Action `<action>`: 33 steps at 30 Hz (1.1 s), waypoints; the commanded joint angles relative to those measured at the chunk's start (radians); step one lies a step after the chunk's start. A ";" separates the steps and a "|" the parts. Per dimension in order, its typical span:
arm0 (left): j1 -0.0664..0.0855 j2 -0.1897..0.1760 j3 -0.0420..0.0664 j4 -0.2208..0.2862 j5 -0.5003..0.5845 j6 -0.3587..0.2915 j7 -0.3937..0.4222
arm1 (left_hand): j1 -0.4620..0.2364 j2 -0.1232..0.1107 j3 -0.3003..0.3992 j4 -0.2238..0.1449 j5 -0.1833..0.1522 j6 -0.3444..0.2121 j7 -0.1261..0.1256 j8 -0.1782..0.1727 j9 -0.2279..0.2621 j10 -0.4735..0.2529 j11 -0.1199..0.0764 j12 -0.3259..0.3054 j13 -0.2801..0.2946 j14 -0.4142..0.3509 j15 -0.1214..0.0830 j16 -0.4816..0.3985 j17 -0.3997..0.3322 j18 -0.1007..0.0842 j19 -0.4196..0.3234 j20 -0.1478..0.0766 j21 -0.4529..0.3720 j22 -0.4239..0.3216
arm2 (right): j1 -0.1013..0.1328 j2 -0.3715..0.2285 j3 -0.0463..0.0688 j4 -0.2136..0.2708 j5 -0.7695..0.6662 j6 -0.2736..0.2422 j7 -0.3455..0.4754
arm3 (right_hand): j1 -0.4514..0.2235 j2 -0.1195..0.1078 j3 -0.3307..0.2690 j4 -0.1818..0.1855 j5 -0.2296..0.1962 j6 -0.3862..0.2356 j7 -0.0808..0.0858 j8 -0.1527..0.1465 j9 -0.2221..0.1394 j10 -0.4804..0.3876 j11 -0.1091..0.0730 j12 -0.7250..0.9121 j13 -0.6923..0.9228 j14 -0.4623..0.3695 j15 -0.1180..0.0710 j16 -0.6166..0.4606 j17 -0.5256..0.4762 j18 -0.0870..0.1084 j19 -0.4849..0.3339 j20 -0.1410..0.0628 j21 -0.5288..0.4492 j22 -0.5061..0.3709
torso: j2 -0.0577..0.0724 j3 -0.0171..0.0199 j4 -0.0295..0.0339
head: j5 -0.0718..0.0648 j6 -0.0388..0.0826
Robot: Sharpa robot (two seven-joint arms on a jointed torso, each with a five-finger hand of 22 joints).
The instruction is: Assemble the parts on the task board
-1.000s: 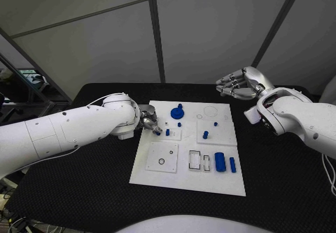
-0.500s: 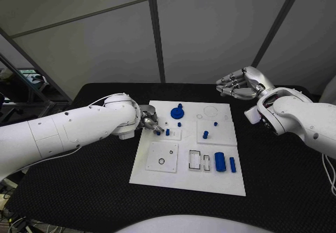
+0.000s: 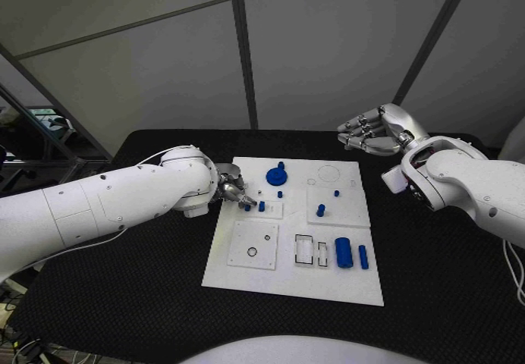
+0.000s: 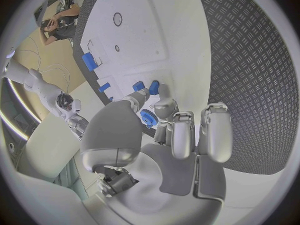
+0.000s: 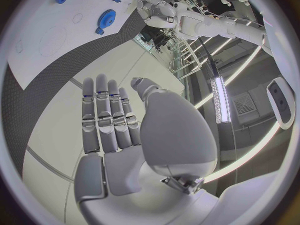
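Barely anything has moved since the earlier frames: the left hand [image 3: 235, 190] is parked at the same spot by the task board [image 3: 287, 280], and the right hand [image 3: 370, 130] is kept up and well clear behind it, fingers straight and apart with nothing held. Whether the left hand is actually pinching something can't be told; in the left wrist view a small blue peg [image 4: 154, 87] is seen right at the fingertips [image 4: 164, 106], with another blue piece tucked just under them, but real contact isn't clear. A blue gear [image 3: 278, 177] is found just beyond the left hand, and a fat blue cylinder [image 3: 344, 252] sits well off, nearer the robot. These parts are judged to be light, stiff plastic, smooth and probably a bit slippery, so the peg is best taken by its sides near the top, pinched square between thumb and a finger so it isn't tipped or flicked away.
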State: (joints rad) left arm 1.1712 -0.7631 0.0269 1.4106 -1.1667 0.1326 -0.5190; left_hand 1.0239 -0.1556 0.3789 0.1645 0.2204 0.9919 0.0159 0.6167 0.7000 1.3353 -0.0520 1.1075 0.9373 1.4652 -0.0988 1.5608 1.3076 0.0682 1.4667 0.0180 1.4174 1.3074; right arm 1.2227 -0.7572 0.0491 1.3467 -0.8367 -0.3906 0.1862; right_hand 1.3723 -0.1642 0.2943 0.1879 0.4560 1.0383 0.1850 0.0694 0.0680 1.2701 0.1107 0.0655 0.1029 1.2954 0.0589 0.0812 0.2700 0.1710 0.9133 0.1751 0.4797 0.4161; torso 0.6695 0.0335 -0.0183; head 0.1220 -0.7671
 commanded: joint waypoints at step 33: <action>0.000 -0.002 0.013 0.001 0.275 -0.374 0.325 | 0.339 0.065 -0.272 0.028 0.001 -0.288 0.163 -0.167 -0.152 -0.498 0.161 -0.409 -0.414 -0.381 0.139 -0.762 -0.482 0.104 -0.466 0.114 -0.805 -0.545 | 0.001 0.002 0.000 -0.010 -0.004 0.015 0.006 | -0.002 0.009 0.006 0.001 0.007 -0.006 0.000 -0.003 0.000 -0.007 0.001 -0.002 -0.002 0.003 0.006 -0.008 -0.001 0.010 0.003 0.003 -0.005 -0.002 | 0.001 0.0002 -0.0011 | -0.019 0.018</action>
State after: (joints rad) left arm 1.1695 -0.7701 0.0389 1.4085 -0.9345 -0.1629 -0.3616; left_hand 1.3438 -0.0903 0.1012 0.2016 0.2161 0.7115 0.1767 0.4524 0.5536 0.8465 0.1061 0.7053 0.5287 1.0923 0.0377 0.8052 0.8324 0.1543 1.0099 0.1315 0.6212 0.7682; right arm 1.2223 -0.7558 0.0488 1.3370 -0.8377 -0.3827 0.1865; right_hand 1.3722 -0.1642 0.2943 0.1879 0.4560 1.0383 0.1850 0.0694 0.0680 1.2702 0.1107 0.0655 0.1020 1.2953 0.0590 0.0776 0.2698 0.1709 0.9133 0.1751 0.4797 0.4155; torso 0.6691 0.0340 -0.0180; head 0.1058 -0.7518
